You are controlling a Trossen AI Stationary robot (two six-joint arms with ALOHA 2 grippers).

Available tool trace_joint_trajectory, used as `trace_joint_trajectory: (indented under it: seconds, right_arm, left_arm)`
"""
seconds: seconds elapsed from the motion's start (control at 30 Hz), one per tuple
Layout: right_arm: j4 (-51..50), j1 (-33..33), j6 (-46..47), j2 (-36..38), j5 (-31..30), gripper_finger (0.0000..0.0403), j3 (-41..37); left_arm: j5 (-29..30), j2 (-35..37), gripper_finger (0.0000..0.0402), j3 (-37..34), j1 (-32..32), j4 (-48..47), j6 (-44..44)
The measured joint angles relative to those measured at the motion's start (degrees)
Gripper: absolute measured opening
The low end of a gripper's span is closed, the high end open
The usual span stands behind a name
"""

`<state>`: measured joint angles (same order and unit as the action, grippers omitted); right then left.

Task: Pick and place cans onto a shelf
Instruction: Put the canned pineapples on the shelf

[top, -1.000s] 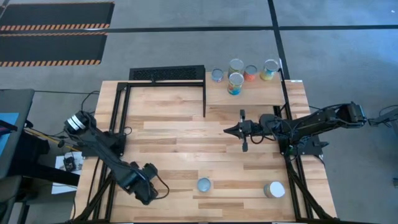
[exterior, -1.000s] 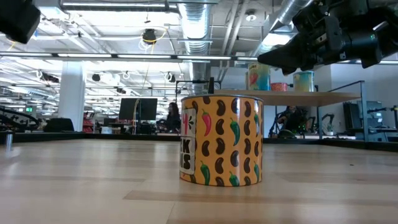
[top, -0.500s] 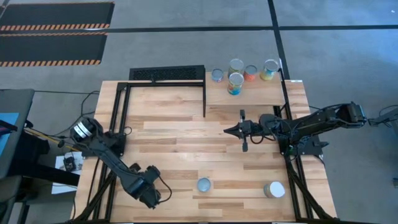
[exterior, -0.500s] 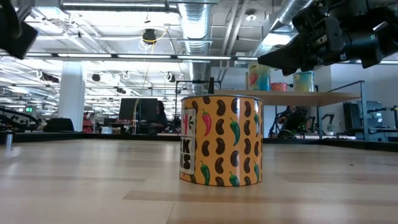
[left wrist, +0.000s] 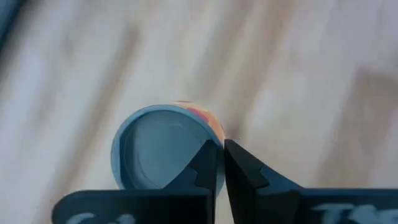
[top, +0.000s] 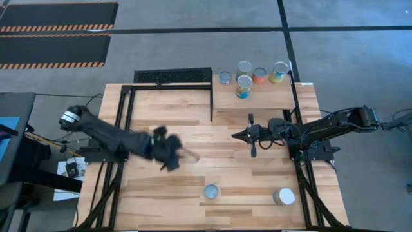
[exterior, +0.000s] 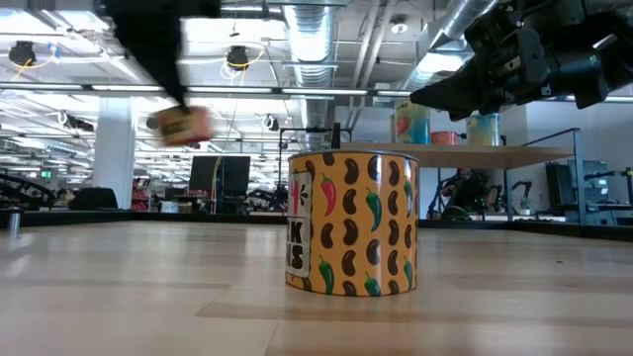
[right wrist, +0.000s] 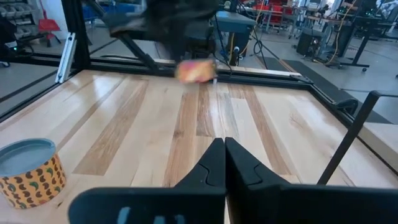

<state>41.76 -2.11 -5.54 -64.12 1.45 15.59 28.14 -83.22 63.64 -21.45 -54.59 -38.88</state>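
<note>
Standing upright near the counter's (top: 257, 183) front edge, a bean-print can (top: 211, 191) and a second can (top: 283, 196) wait; nearer the first, the left gripper (top: 168, 153) hangs left of centre, its jaws apparently clenched on a blurred can (exterior: 184, 125); the right gripper (top: 252, 135), jaws closed and empty, hovers mid-counter before the shelf (top: 254, 95) at the far right corner, bearing five cans (top: 244, 86).

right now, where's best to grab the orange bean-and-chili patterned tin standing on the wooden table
Probably across its round side wall, coming from above: the orange bean-and-chili patterned tin stands upright on the wooden table, with nothing touching it.
</note>
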Motion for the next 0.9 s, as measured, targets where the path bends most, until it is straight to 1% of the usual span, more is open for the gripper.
trace_joint_trajectory:
  seconds: [0.07,0.17,0.27,0.33,0.47,0.53,0.63,0.73,0.9]
  right_arm:
    - [-0.5,0.0,0.0,0.0,0.0,0.001,0.0]
    - [-0.9,0.0,0.0,0.0,-0.1,0.0009,0.0]
    - [-1.1,0.0,0.0,0.0,-0.2,0.0008,0.0]
    - [-1.1,0.0,0.1,0.0,-0.3,0.0009,0.0]
    - [-1.5,-0.3,0.1,0.0,-0.3,0.001,0.0]
    - [-1.7,-0.3,0.0,0.0,-0.4,0.0009,0.0]
    - [-3.0,-0.3,-0.3,0.0,-0.4,0.0009,0.0]
    - [-3.6,-0.3,-0.3,0.0,-0.6,0.0009,0.0]
    - [-4.0,-0.3,-0.5,0.0,-1.5,0.0009,0.0]
  left_arm:
    - [1.3,2.2,0.0002,0.5,5.5,4.6,10.6]
    - [1.0,3.2,0.0002,3.1,12.8,11.2,25.8]
    - [-0.6,2.0,0.0001,8.2,18.6,16.0,38.1]
    - [-3.7,0.1,0.0001,12.4,21.9,18.8,43.8]
    - [-9.8,-5.2,0.0001,22.0,27.0,21.2,50.7]
    - [-10.1,-8.7,0.0001,26.0,28.8,21.4,53.8]
    - [-11.1,-14.7,0.0001,31.3,30.6,24.5,57.9]
    - [-13.0,-20.1,0.0001,36.6,32.1,25.5,59.5]
    - [-13.3,-28.2,0.0,43.6,34.9,25.1,59.5]
